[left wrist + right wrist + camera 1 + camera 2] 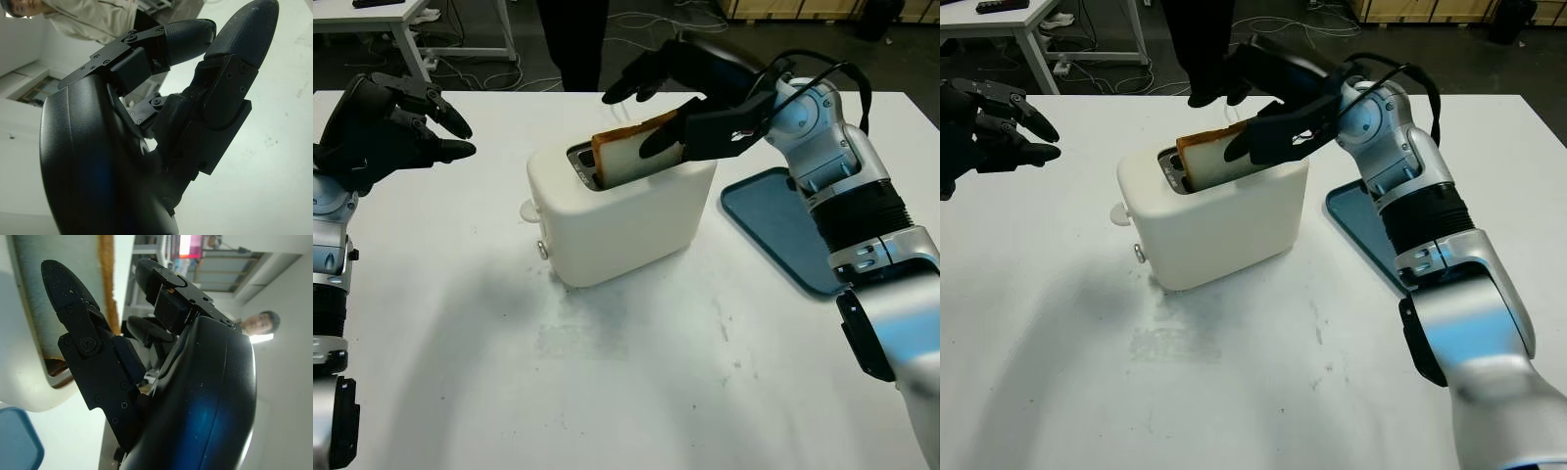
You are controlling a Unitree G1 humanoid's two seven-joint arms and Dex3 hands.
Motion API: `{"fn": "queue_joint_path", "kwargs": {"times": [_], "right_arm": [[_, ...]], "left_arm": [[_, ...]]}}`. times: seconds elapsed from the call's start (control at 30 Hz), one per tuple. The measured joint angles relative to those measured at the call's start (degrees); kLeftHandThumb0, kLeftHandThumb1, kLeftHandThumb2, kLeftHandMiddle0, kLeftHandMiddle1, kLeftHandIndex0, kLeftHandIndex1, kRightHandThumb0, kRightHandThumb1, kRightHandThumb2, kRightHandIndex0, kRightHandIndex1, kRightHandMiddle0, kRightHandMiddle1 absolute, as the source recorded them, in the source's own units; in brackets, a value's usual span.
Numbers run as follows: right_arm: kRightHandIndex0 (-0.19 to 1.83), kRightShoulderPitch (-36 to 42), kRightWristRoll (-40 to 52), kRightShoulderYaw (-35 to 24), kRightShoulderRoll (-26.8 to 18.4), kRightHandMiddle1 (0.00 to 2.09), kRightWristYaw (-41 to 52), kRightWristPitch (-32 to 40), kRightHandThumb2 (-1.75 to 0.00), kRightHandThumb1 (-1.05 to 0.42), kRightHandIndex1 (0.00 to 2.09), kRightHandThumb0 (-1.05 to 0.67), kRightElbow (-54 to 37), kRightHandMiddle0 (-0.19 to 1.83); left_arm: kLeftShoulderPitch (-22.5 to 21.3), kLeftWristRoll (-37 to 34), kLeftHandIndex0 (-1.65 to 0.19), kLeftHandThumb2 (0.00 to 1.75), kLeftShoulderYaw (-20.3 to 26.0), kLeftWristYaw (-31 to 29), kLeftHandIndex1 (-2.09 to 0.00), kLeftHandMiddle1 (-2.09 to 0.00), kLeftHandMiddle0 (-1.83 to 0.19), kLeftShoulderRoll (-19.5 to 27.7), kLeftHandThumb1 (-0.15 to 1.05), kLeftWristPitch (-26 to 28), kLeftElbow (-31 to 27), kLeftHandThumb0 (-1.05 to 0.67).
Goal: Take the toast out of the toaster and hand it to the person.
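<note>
A white toaster (pixel 617 220) stands mid-table with a slice of toast (pixel 628 155) sticking up, tilted, from its slot. My right hand (pixel 636 117) reaches in from the right and straddles the slice. Its thumb lies against the toast's near face, while the other fingers (pixel 631 83) hover above and behind the slice with a gap. In the right wrist view the toast's brown crust (pixel 108 289) runs beside the thumb. My left hand (pixel 460 137) is nearly closed and raised above the table's far left, holding nothing. A person in dark trousers (pixel 573 39) stands behind the table.
A blue tray (pixel 773 230) lies flat on the table right of the toaster, under my right forearm. The toaster's lever knob (pixel 527 209) sticks out on its left side. White tables and cables stand on the floor beyond.
</note>
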Motion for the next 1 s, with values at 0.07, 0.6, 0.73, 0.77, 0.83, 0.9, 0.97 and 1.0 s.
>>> {"fn": "queue_joint_path", "kwargs": {"times": [0.07, 0.6, 0.73, 0.77, 0.83, 0.9, 0.97, 1.0], "right_arm": [[0.33, 0.0, -0.1, 0.2, 0.3, 0.01, 0.0, 0.0, 0.00, -0.64, 1.02, -0.76, 0.8, 0.81], [0.87, 0.7, -2.0, 1.9, 0.3, 0.25, -0.6, -3.6, -0.03, -0.79, 1.12, -0.38, 4.0, 1.13], [1.06, 1.5, -1.7, 1.7, 0.3, 1.28, -0.2, -3.8, -0.01, -0.85, 1.60, -0.50, 4.0, 0.99], [1.13, 1.5, -2.0, 1.8, 0.3, 1.49, -0.9, -4.4, -0.01, -0.88, 1.69, -0.55, 4.0, 0.98], [1.24, 1.5, -3.4, 2.4, 0.1, 1.69, -2.5, -6.0, -0.10, -0.91, 1.73, -0.59, 4.1, 1.00], [1.27, 1.5, -4.9, 2.8, 0.0, 1.73, -5.2, -8.1, -0.23, -0.92, 1.74, -0.60, 4.8, 1.01], [1.28, 1.6, -6.1, 2.9, 0.0, 1.74, -8.2, -10.1, -0.32, -0.92, 1.74, -0.60, 5.7, 1.04], [1.28, 1.6, -6.6, 2.9, 0.0, 1.74, -9.8, -11.1, -0.36, -0.92, 1.74, -0.60, 6.2, 1.04]], "left_arm": [[0.0, 0.0, -1.11, 0.01, 0.0, 0.0, -0.83, -0.78, -1.26, 0.0, 0.76, -0.3, 0.1, -1.05], [0.0, 0.0, -1.10, 0.00, 0.0, 0.0, -0.81, -0.76, -1.25, 0.0, 0.75, -0.5, 0.9, -1.05], [0.0, 0.0, -1.10, 0.00, -0.1, 0.0, -0.81, -0.76, -1.26, 0.0, 0.75, -0.2, 0.5, -1.05], [0.0, 0.0, -1.10, 0.00, -0.1, 0.0, -0.81, -0.76, -1.26, 0.0, 0.75, -0.2, 0.3, -1.05], [0.0, 0.0, -1.10, 0.00, -0.1, 0.0, -0.81, -0.76, -1.26, 0.0, 0.75, -0.1, 0.1, -1.05], [0.0, 0.0, -1.10, 0.00, -0.1, 0.0, -0.81, -0.75, -1.25, 0.0, 0.75, -0.1, 0.1, -1.05], [0.0, 0.0, -1.11, 0.00, -0.1, 0.0, -0.81, -0.76, -1.25, 0.0, 0.75, -0.1, 0.1, -1.05], [0.0, 0.0, -1.11, 0.00, -0.1, 0.0, -0.81, -0.76, -1.25, 0.0, 0.75, -0.1, 0.1, -1.05]]}}
